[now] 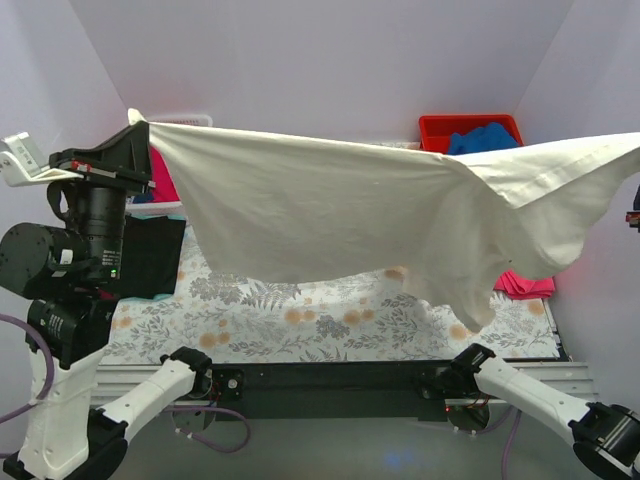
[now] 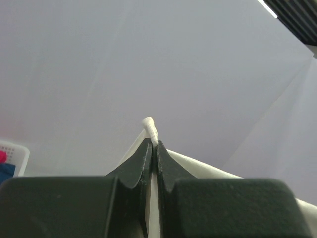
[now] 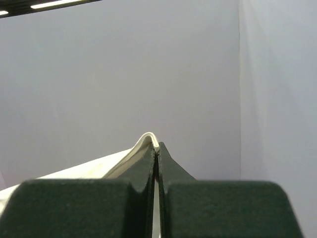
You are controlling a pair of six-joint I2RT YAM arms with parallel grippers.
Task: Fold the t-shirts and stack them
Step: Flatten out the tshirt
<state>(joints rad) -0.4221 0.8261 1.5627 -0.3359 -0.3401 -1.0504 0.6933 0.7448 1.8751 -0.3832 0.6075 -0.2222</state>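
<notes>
A large cream-white t-shirt (image 1: 330, 205) hangs stretched in the air above the table, held by its two upper corners. My left gripper (image 1: 137, 128) is shut on its left corner, high at the back left. In the left wrist view a nub of cream cloth (image 2: 149, 124) pokes out above the closed gripper (image 2: 154, 144). My right gripper (image 3: 157, 148) is shut on the other corner (image 3: 146, 140), beyond the right edge of the top view. A sleeve hangs down at the lower right (image 1: 470, 290). A black t-shirt (image 1: 150, 255) lies on the table at the left.
The floral tablecloth (image 1: 300, 315) covers the table. A red bin (image 1: 440, 130) with blue cloth stands at the back right. A white basket (image 1: 170, 205) with pink cloth stands at the back left, also in the left wrist view (image 2: 12, 154). Pink cloth (image 1: 527, 285) lies at the right.
</notes>
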